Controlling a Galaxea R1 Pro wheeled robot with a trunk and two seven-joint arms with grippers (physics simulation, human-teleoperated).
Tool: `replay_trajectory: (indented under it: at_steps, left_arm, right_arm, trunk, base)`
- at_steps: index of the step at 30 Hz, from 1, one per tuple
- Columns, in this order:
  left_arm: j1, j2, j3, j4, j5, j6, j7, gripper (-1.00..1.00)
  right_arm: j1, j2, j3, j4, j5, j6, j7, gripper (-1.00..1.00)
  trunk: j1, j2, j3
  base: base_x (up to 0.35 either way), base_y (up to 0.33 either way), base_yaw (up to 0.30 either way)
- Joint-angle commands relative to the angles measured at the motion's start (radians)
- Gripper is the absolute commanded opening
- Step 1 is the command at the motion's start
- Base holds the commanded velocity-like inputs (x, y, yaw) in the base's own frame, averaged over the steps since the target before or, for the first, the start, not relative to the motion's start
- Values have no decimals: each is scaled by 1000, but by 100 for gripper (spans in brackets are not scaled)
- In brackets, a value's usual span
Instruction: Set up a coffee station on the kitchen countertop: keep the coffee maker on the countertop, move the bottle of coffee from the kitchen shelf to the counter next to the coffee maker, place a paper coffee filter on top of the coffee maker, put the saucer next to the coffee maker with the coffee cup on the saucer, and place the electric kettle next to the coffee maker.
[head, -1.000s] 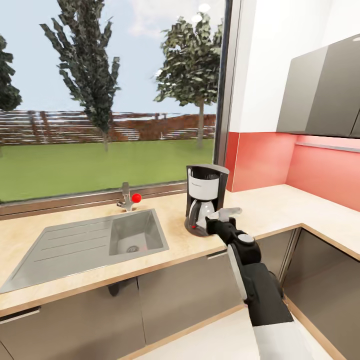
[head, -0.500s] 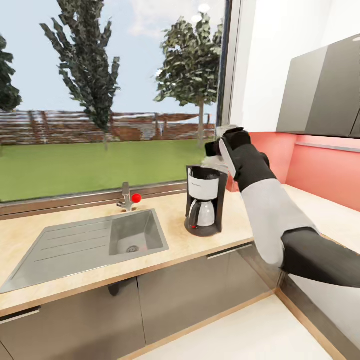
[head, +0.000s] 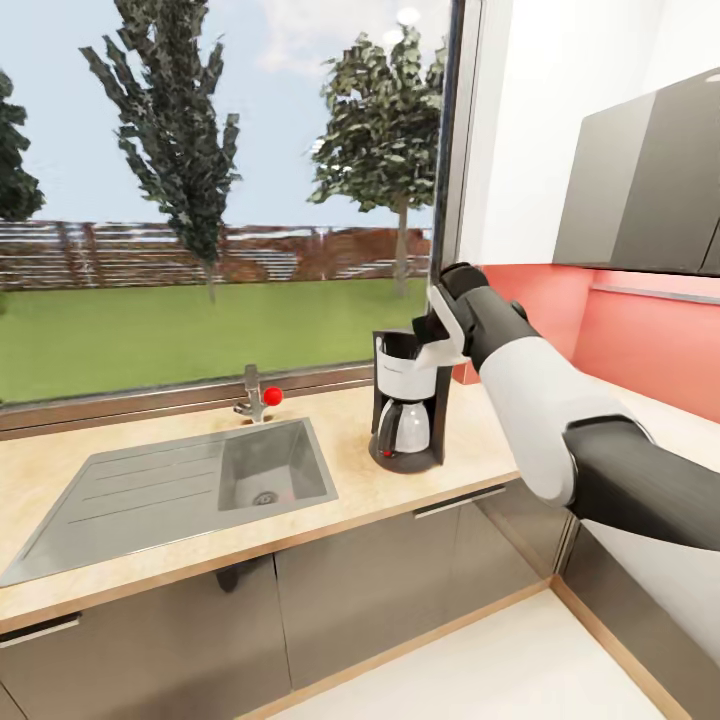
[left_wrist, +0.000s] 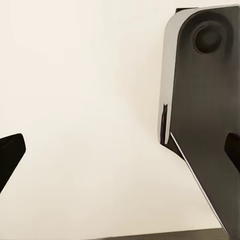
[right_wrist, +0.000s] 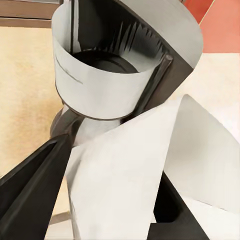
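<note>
The black coffee maker (head: 408, 405) stands on the light wood kitchen countertop (head: 350, 500), right of the sink. My right gripper (head: 432, 332) hovers just above its top, shut on the white paper coffee filter (head: 438, 352). In the right wrist view the filter (right_wrist: 125, 185) is a folded white cone pinched between the dark fingers (right_wrist: 35, 190), with the maker's pale open basket (right_wrist: 100, 80) directly beyond it. My left gripper (left_wrist: 120, 155) is open, its dark fingertips (left_wrist: 10, 155) at the frame edges over a pale surface.
An inset grey sink (head: 200, 480) with a red-knobbed faucet (head: 256, 396) lies left of the coffee maker. Dark upper cabinets (head: 650, 190) hang at the right above a red backsplash. The counter turns a corner at the right. A large window runs behind the counter.
My right arm lifted the filter from low at the right side of the coffee maker to above it, then came down slightly toward its top. The camera has not moved.
</note>
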Motion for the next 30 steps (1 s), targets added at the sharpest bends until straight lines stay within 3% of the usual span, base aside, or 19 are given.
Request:
replay_trajectory:
  at_steps: [1, 6, 8, 9, 12, 21, 30]
  left_arm:
    - [2, 0, 8, 0, -10, -2, 2, 100]
    - [3, 1, 9, 14, -8, 16, 1, 100]
    - [3, 2, 8, 28, -8, 69, 2, 100]
    - [3, 1, 8, 32, -9, 118, 1, 100]
    - [3, 0, 6, 34, -11, 152, 1, 100]
    - [3, 0, 10, 37, -10, 158, 2, 100]
    - [3, -3, 11, 37, -10, 158, 2, 100]
  right_arm:
    - [0, 0, 4, 7, -1, 4, -4, -100]
    - [-1, 0, 42, 21, -1, 4, -5, -100]
    - [-1, 0, 90, 24, -1, 4, -5, -100]
    - [-1, 0, 152, 24, -2, 3, -5, -100]
    - [-1, 0, 198, 24, -3, 3, -4, -100]
    - [-1, 0, 205, 24, -4, 3, -4, -100]
    - [-1, 0, 205, 25, -3, 4, -5, -100]
  trunk:
    - [0, 0, 0]
    - [0, 0, 0]
    - [0, 0, 0]
    - [0, 0, 0]
    - [0, 0, 0]
    - [0, 0, 0]
    - [0, 0, 0]
  base:
    - [0, 0, 0]
    - [0, 0, 0]
    - [0, 0, 0]
    - [36, 0, 0]
    - [102, 0, 0]
    - [259, 71, 0]
    - [27, 11, 0]
